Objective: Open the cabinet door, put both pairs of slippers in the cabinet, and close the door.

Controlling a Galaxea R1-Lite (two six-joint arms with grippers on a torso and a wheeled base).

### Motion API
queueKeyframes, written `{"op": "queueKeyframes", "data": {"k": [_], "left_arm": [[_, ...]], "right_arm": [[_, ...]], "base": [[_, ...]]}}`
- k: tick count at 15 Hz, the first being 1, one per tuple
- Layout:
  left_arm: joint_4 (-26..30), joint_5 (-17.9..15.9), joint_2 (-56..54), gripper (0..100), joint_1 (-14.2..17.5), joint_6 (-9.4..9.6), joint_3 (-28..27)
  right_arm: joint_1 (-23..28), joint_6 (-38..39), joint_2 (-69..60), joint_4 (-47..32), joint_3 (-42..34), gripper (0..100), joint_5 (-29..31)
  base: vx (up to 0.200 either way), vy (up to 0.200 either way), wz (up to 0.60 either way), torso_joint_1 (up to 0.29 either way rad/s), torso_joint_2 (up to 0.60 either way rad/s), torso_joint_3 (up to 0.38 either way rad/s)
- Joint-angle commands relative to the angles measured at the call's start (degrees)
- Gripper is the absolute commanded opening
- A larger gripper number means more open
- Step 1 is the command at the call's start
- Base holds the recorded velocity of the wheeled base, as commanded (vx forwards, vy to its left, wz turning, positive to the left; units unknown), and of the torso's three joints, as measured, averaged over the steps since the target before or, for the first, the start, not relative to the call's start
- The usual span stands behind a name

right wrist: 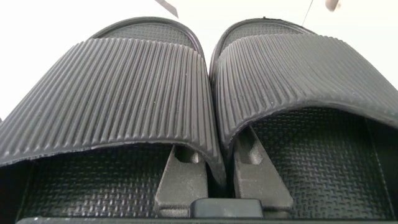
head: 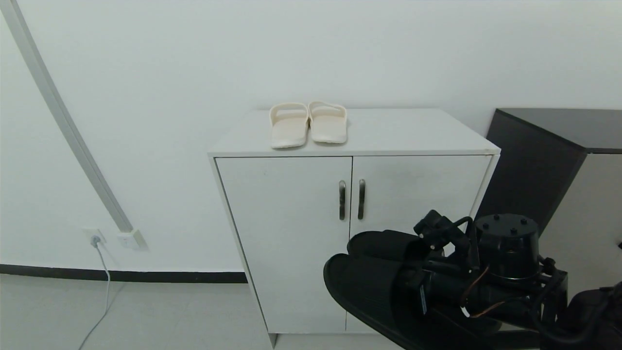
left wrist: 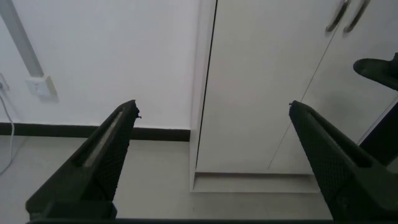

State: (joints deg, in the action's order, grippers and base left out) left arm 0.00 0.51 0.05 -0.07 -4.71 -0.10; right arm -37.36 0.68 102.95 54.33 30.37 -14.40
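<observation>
While right tool [right wrist: 217, 177] clamps black slippers [head: 369, 287] (paired), cabinet [head: 291, 233] shut.

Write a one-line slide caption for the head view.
Right claw holds the black slippers before the closed white cabinet, cream slippers resting on top.

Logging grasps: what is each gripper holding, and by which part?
Right gripper: black slippers, clamped by adjoining inner sides under the straps. Left gripper: nothing.
</observation>
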Motion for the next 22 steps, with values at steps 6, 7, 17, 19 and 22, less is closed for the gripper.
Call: {"op": "queueKeyframes", "data": {"k": [6,7,17,19,22], "left_arm": [[0.0,-0.1,0.0,100,0.0,0.05,0.0],[0.0,-0.2,0.0,100,0.0,0.40,0.0],[0.1,-0.2,3.0,100,-0.4,0.40,-0.1],[-0.2,-0.4,4.5,100,-1.9,0.93,-0.4],[1.2,-3.1,13.7,100,-5.6,-1.97,-13.3]], "right_arm": [[-0.1,-2.5,2.6,5.9,-4.7,0,-0.2],[-0.2,-2.5,3.0,6.8,-4.9,0,-0.2],[-0.6,-2.5,3.5,14.3,-8.9,0,-0.2],[-1.0,-2.5,3.7,16.6,-10.0,0,-0.2],[-1.0,-2.4,3.7,16.9,-9.8,0,-0.2]], "base": [[0.000,0.000,0.00,-0.134,0.47,0.329],[0.000,0.000,0.00,-0.090,0.47,0.364],[0.000,0.000,0.00,-0.032,0.28,0.246],[0.000,0.000,0.00,-0.004,0.04,0.033],[0.000,0.000,0.00,0.000,0.00,0.000]]}}
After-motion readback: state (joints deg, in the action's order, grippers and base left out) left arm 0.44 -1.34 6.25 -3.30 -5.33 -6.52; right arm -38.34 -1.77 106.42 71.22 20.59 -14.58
